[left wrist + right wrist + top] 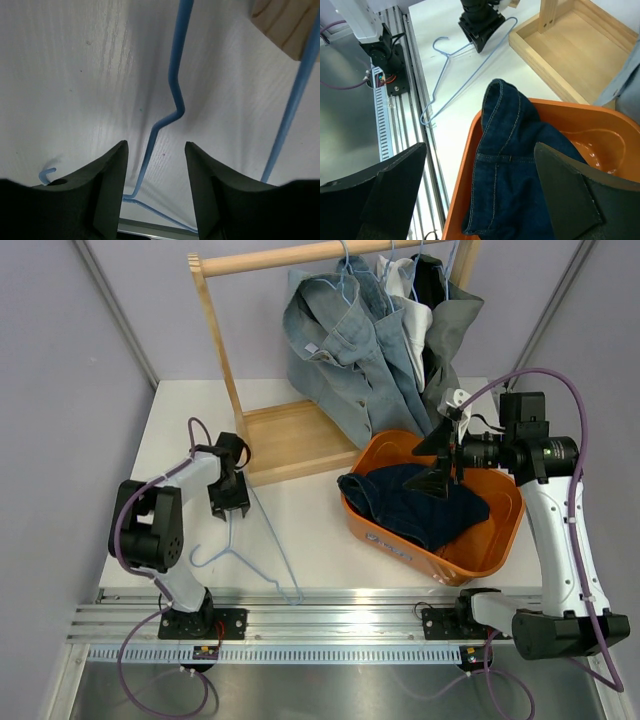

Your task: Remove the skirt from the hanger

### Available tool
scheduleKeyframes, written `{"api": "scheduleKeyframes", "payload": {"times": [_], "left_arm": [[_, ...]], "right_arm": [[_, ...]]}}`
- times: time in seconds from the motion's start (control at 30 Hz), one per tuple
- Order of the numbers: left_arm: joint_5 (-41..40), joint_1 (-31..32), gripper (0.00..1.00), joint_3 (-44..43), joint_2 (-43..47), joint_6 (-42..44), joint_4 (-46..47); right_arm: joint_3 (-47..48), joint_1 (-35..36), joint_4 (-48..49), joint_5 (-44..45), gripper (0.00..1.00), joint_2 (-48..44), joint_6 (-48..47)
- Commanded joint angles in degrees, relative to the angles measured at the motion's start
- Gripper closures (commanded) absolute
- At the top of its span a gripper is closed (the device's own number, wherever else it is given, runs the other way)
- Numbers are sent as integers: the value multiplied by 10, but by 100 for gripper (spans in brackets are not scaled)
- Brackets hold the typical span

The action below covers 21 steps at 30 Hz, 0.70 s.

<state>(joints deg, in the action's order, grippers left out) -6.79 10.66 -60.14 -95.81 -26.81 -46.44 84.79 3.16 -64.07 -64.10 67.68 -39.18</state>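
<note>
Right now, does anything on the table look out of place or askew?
The skirt lies crumpled in the orange tub, one fold draped over its rim. The hanger lies flat on the table, bare.

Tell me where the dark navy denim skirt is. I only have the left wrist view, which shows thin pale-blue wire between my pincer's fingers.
Observer: The dark navy denim skirt lies bunched in an orange plastic tub on the right, off the thin pale-blue wire hanger.
Operator: So the hanger is bare?
Observer: Yes. It lies flat on the white table, hook toward the left edge, with nothing hung on it.
Operator: Where is the right pincer?
Observer: The right pincer hovers open above the skirt, gripping nothing.
</note>
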Motion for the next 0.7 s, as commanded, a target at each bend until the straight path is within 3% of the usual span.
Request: {"api": "scheduleKeyframes", "payload": {"times": [0.0, 0.03, 0.07, 0.17, 0.2, 0.47, 0.67], "left_arm": [[-29, -5, 54, 0, -12, 4, 27], [-30, -5, 61, 4, -13, 3, 30], [-25, -5, 77, 5, -16, 4, 35], [-8, -6, 98, 0, -16, 11, 34], [-5, -7, 100, -2, -11, 12, 29], [90, -7, 100, -44, 83, 25, -47], [197, -7, 100, -48, 133, -17, -88]], "right_arm": [[1, 13, 40, -37, 4, -2, 26], [-2, 25, 46, -38, 4, -3, 31], [-7, 33, 50, -38, 4, -3, 36], [-11, 74, 55, -36, 5, -1, 33], [-12, 84, 51, -35, 4, 2, 31], [12, 210, 8, -7, 5, 56, -62], [46, 378, 20, 89, 5, 130, -124]]}}
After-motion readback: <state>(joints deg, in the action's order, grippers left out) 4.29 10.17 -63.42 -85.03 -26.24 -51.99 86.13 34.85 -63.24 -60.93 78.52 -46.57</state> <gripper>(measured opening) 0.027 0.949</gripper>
